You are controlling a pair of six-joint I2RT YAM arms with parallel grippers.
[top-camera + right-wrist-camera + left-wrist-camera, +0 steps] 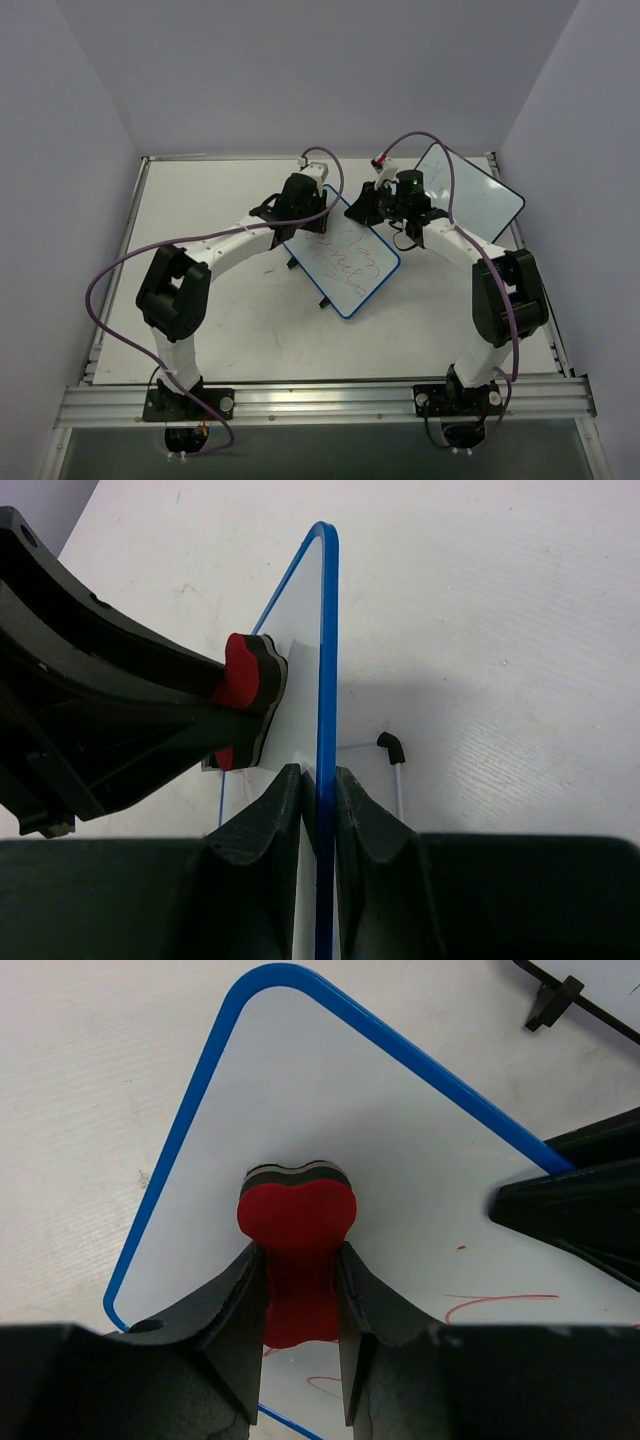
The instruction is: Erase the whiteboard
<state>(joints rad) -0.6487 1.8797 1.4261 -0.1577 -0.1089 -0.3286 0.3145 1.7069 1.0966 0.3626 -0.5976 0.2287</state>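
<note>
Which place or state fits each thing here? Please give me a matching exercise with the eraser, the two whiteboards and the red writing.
1 red eraser
2 blue-framed whiteboard
3 black-framed whiteboard
4 red writing

a far right of the table, untouched
b edge clamped in the right gripper
c held in the left gripper
d on the blue-framed whiteboard

Pairs: 1-c, 2-b, 3-a, 4-d.

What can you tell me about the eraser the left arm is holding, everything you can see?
The eraser is a small heart-like block: red foam-looking body, dark felt-like layer on its far face. The left gripper is shut on its lower half, one finger each side. Its dark face meets the white surface of the blue-rimmed whiteboard near a rounded corner.
</note>
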